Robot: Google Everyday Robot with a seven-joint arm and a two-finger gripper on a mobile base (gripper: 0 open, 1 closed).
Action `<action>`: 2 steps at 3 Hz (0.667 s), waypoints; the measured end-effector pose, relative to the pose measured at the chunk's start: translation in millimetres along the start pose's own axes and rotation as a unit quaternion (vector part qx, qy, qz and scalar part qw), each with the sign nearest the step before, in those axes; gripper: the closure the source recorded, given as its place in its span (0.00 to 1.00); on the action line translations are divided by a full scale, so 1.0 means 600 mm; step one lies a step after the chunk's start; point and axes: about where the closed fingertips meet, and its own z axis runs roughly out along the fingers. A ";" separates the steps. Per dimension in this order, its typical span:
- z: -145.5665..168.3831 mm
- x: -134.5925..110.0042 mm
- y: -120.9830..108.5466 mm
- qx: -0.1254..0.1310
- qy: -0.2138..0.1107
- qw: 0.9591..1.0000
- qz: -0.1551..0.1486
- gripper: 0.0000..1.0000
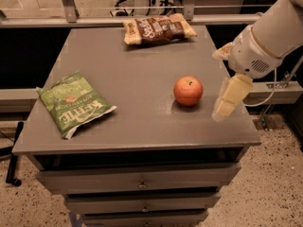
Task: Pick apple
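The apple (188,91), round and orange-red with a dark stem in its dimple, stands on the grey table top (142,70), right of centre. My gripper (226,99) hangs from the white arm (265,41) at the table's right edge. It is just right of the apple, a short gap away, and holds nothing that I can see.
A green chip bag (73,103) lies at the table's left front. A brown snack bag (158,30) lies at the far edge. The table has drawers (139,183) below its front edge. A rail (142,8) runs behind it.
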 end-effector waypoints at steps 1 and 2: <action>0.049 -0.013 -0.027 0.003 -0.045 0.999 0.019 0.00; 0.089 -0.027 -0.044 0.006 -0.085 0.996 0.033 0.00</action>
